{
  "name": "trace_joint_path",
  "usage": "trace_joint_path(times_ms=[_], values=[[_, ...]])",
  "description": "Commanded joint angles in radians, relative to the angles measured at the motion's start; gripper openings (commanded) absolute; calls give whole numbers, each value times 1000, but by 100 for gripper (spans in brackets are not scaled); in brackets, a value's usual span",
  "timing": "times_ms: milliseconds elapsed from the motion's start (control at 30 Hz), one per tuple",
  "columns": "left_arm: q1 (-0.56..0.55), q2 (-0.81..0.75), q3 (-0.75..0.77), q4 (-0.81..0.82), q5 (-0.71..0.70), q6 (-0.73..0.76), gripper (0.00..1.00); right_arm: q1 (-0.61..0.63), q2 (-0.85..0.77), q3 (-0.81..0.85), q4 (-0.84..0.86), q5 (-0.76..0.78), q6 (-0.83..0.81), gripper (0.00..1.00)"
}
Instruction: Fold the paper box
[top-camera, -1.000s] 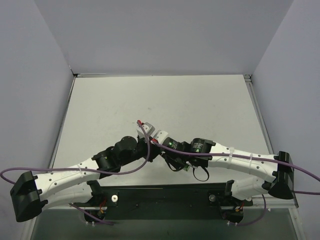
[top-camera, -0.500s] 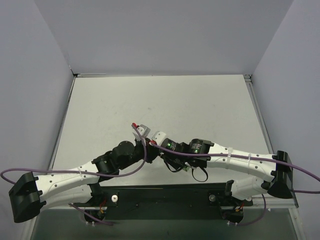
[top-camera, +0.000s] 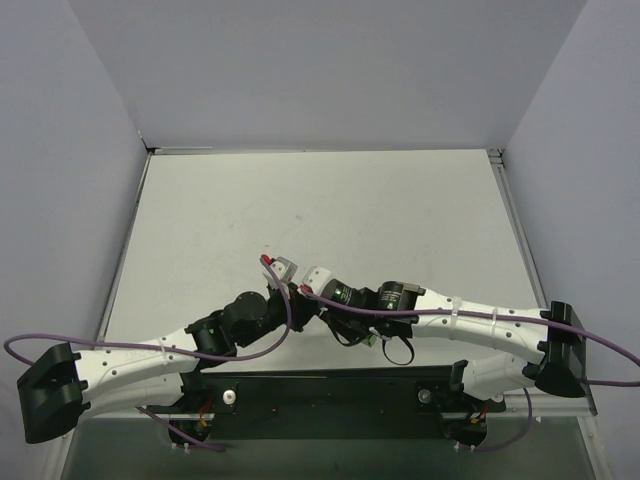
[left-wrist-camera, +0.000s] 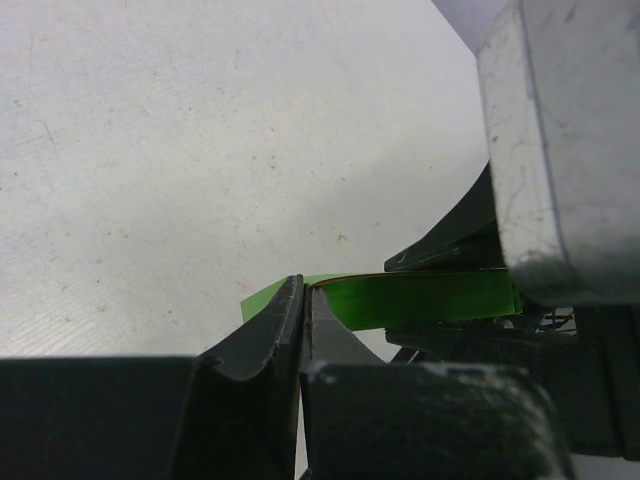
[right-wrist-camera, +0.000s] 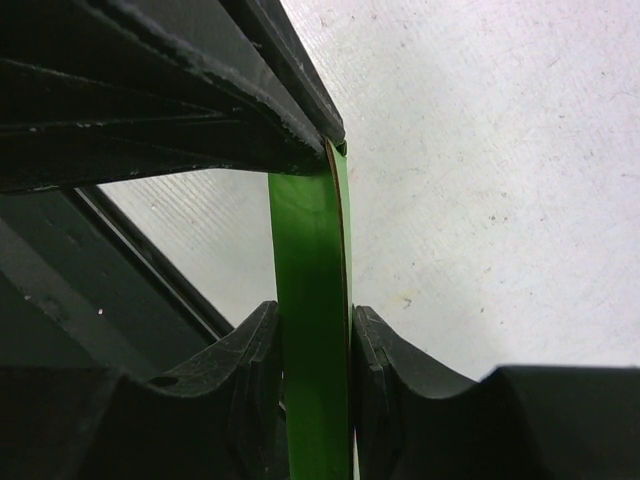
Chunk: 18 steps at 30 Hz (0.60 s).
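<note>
Mostly hidden from overhead, the paper box (right-wrist-camera: 310, 230) is clamped by left hand (left-wrist-camera: 303, 297) and right hand (right-wrist-camera: 315, 335).

Box position: near middle of the table
The bright green thin card paper box (right-wrist-camera: 312, 260) is clamped between the left gripper (left-wrist-camera: 303, 300) on its left and the right gripper (right-wrist-camera: 315, 335) on its right, over the flat white table (top-camera: 330, 200).

White matte table (top-camera: 330, 200), faint scuffs and dark specks (left-wrist-camera: 45, 130) on it. Pale lavender walls box the table in: back wall (top-camera: 320, 70), left wall (top-camera: 60, 200), right wall (top-camera: 590, 180). Thin metal strip (top-camera: 320, 151) on the table's far edge, black base plate (top-camera: 330, 385) at its near edge.
</note>
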Motion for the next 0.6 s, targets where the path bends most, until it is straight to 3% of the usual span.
trace_joint_path(times_ms=[0,200,567], values=[[-24,13,-35,-26,-29,24,1,-21,-20,-72,185,87,-10,16],[-28,44,-88,19,-61,62,0,-17,-11,-195,389,113,-29,16],[-27,82,-136,86,-109,117,0,-17,69,-227,461,15,-30,16]])
